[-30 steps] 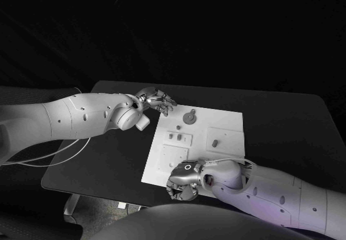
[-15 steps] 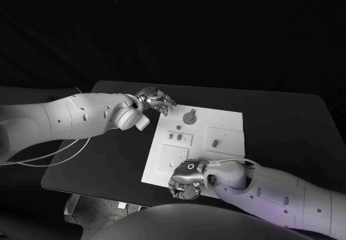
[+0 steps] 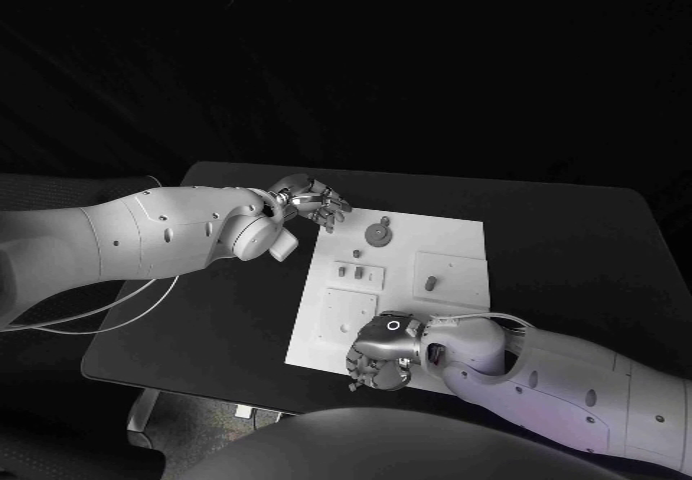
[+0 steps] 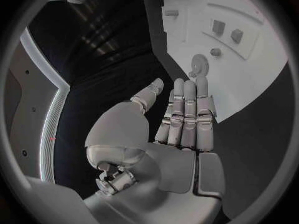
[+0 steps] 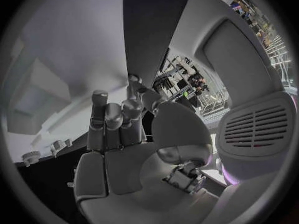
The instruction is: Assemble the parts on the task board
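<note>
The white task board [image 3: 447, 250] sits mid-table on the black table [image 3: 577, 240], with a gear-shaped part [image 3: 378, 236] near its far left corner and small parts [image 3: 430, 284] in its recesses. The left hand [image 3: 310, 203] hovers just off that far left corner, fingers straight, lying side by side, holding nothing. The right hand [image 3: 381, 355] is at the board's near edge, fingers curled; can't tell if it's gripping anything.

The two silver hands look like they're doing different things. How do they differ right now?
The left hand sits at the far corner of the white board, fingers stretched out straight side by side; the right hand sits at the board's near edge, fingers bent. The left reaches in from the left side, the right from the right side. Neither holds any piece.
</note>
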